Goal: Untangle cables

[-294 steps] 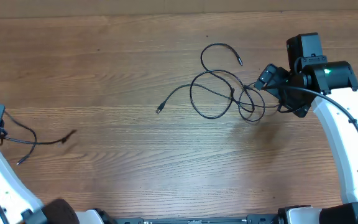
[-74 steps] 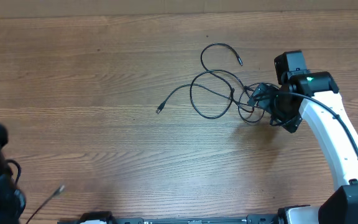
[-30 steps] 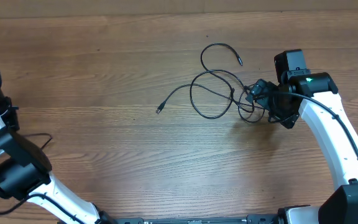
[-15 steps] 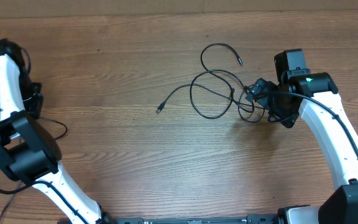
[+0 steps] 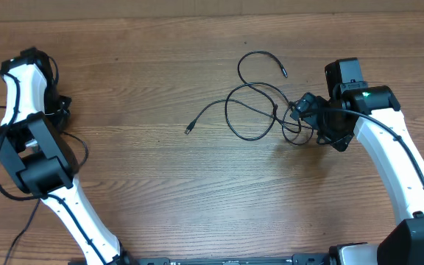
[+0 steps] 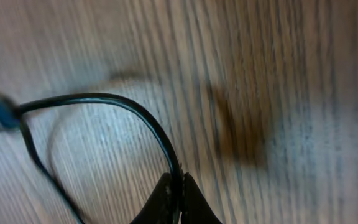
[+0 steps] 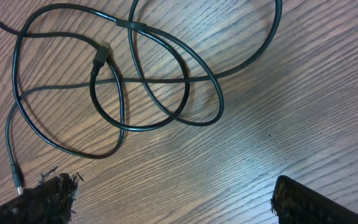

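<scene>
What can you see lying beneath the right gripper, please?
Tangled cables loop on the wooden table below the open right gripper; overhead, it covers the tangle's right edge.

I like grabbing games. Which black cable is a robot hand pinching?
The cable in the shut left gripper, far left. The other cables lie tangled by the open right gripper.

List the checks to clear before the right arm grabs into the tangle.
1. The right gripper is open: ok.
2. Strand between its fingers: not ok, only bare table there; the tangle lies just ahead.
3. The left gripper shut on the held cable: ok.
4. Held cable apart from the tangle: ok, it is at the far left.
5. Free plug ends: ok, two stick out of the loops.
6. Top strand at the crossings: cannot tell.
</scene>
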Action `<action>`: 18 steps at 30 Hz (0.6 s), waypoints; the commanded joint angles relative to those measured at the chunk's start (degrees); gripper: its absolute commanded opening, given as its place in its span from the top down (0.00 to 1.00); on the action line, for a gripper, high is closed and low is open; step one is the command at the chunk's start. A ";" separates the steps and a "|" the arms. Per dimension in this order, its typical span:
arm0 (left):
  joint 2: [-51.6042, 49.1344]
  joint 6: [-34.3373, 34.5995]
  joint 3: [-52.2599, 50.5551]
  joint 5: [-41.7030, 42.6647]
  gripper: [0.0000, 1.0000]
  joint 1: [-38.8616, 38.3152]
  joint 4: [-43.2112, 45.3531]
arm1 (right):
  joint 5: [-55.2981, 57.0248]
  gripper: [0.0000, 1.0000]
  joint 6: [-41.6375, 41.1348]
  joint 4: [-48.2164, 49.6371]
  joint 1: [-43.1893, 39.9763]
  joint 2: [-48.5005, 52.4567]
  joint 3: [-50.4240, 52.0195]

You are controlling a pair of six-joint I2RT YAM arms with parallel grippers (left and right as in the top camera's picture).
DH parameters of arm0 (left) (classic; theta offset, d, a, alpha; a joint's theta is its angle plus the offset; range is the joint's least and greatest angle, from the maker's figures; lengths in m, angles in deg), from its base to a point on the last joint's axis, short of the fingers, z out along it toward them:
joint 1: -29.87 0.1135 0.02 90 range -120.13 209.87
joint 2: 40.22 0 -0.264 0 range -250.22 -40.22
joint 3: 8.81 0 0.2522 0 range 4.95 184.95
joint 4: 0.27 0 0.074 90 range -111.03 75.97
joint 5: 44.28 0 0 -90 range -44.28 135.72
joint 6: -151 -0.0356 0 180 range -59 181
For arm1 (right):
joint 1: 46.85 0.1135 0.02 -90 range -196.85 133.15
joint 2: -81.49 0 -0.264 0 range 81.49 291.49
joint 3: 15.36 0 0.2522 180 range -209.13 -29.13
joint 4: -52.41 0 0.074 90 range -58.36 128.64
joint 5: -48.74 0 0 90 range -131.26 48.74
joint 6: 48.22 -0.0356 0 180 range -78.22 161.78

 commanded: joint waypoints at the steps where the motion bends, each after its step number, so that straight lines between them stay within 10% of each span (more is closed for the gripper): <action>1: -0.26 -6.60 0.15 0.31 0.96 -0.33 -0.04 | -0.37 0.00 -0.20 0.52 0.31 0.11 0.24; 8: -0.24 -7.39 0.17 2.19 0.75 -0.44 0.02 | -1.42 0.00 -0.59 0.50 0.31 0.11 0.24; 15: -0.15 -9.33 1.95 4.70 0.16 -0.44 0.33 | -1.40 0.00 -0.59 0.52 0.31 0.11 0.24; 18: -0.15 -10.16 5.86 4.70 0.53 -0.44 -2.32 | -1.40 0.00 -0.59 0.52 0.31 0.11 0.24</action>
